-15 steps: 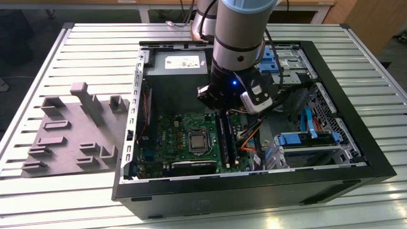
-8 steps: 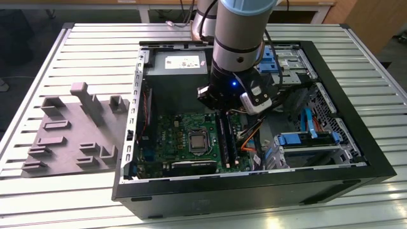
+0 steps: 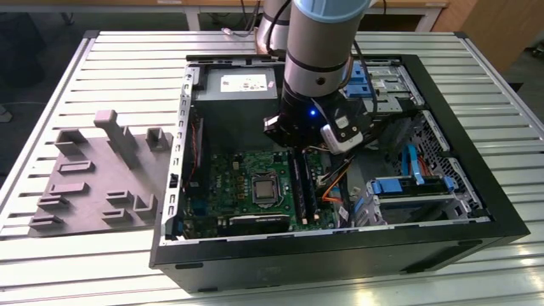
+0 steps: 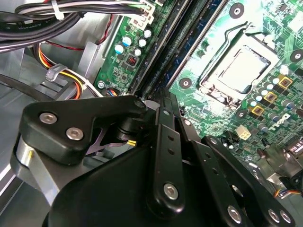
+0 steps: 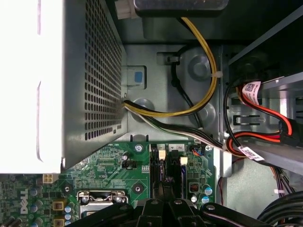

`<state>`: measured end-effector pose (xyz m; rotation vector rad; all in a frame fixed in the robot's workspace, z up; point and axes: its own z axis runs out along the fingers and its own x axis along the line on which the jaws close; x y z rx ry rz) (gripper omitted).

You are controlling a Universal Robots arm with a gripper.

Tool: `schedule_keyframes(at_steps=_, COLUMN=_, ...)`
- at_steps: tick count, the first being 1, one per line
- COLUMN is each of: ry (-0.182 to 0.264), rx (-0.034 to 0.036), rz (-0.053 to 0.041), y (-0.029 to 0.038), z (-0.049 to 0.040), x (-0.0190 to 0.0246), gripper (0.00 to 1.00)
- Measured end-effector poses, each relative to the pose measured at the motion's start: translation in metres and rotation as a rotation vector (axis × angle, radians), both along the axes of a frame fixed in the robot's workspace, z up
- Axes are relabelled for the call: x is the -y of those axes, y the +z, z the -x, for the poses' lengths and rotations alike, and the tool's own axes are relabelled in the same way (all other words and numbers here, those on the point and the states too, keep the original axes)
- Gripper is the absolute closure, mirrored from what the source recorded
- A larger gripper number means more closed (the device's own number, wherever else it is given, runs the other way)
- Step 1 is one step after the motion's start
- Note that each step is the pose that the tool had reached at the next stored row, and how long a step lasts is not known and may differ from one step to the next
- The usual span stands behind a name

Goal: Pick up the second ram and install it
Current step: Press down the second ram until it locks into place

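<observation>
Gripper [image 4: 163, 101] linkage close to lens, directly over mobo RAM slots [image 4: 182, 42], long axis running away along them; jaws shut.

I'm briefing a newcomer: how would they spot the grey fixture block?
Start at the open computer case on the slatted table. The grey fixture block lies outside it, toward the exterior view's left. Nothing else there is plain grey with upright posts.

One computer case [image 3: 476, 223], one motherboard [image 3: 238, 185], one grey fixture block [image 3: 93, 185].
</observation>
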<state>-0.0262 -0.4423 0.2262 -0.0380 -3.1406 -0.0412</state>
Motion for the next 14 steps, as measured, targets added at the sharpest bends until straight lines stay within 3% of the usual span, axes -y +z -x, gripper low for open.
schedule_keyframes(at_steps=14, ry=0.000, rx=0.0000, rz=0.0000, y=-0.0028, z=0.0000, x=-0.0002, gripper=0.89)
